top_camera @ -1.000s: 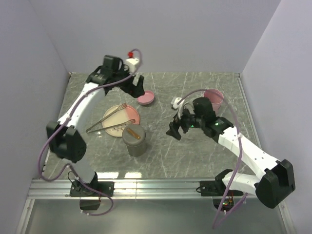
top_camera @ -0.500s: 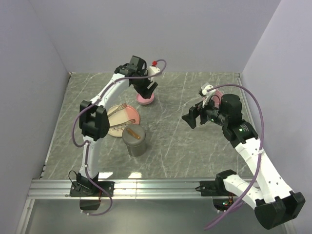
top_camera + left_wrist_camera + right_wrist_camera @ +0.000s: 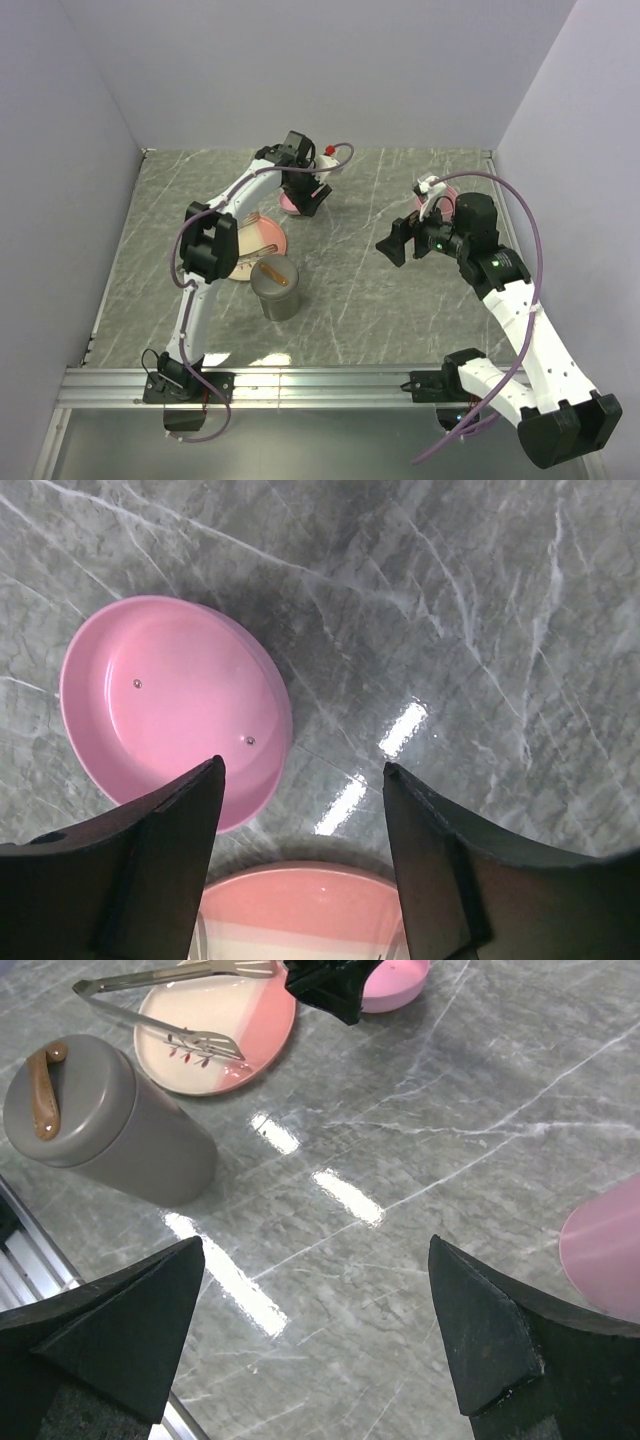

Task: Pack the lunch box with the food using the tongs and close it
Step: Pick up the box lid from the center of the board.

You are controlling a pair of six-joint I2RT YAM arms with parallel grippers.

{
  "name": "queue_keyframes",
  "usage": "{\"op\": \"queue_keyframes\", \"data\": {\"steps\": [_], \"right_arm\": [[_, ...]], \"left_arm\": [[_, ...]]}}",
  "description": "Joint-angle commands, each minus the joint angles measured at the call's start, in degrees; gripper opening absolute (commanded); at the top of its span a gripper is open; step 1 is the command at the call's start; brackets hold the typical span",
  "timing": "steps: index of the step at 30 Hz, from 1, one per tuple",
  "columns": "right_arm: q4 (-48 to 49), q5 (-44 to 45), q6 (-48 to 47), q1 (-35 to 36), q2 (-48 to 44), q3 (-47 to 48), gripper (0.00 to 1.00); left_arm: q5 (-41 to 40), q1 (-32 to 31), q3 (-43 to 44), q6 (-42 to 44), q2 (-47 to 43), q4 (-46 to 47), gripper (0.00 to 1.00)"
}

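While left arm mostly hides tongs overhead, my right wrist view shows tongs (image 3: pixel 200 1042) lying across plate (image 3: pixel 250 1020), tips seemingly touching it, near grey canister (image 3: pixel 110 1120). Left hand (image 3: pixel 302 770) spread, empty, above pink bowl (image 3: pixel 170 700) rim. Right hand (image 3: pixel 315 1245) wide, empty, over desk (image 3: pixel 400 1160).

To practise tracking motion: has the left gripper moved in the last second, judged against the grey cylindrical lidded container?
Yes. The left gripper shifted rightward: it was straight beyond the grey cylindrical lidded container, and is now beyond it and to its right.
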Motion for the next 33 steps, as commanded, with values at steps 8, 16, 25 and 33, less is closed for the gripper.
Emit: {"op": "queue_keyframes", "data": {"steps": [8, 16, 25, 33], "right_arm": [[1.08, -3.58, 3.19, -2.48, 0.64, 2.69, 1.00], [1.43, -6.04, 5.12, -3.71, 1.53, 2.70, 1.00], [2.22, -5.87, 7.58, -4.77, 1.88, 2.26, 1.00], [2.75, -6.66, 9.17, -5.82, 4.51, 3.84, 1.00]], "left_arm": [[-0.44, -0.31, 2.04, -1.11, 2.86, 3.57, 0.62], [-0.97, -0.39, 1.07, -2.51, 3.92, 5.07, 0.53], [0.00, -0.75, 0.90, -4.09, 3.22, 6.65, 0.31], [-1.49, -0.83, 2.66, -3.66, 5.33, 3.83, 0.08]]}}
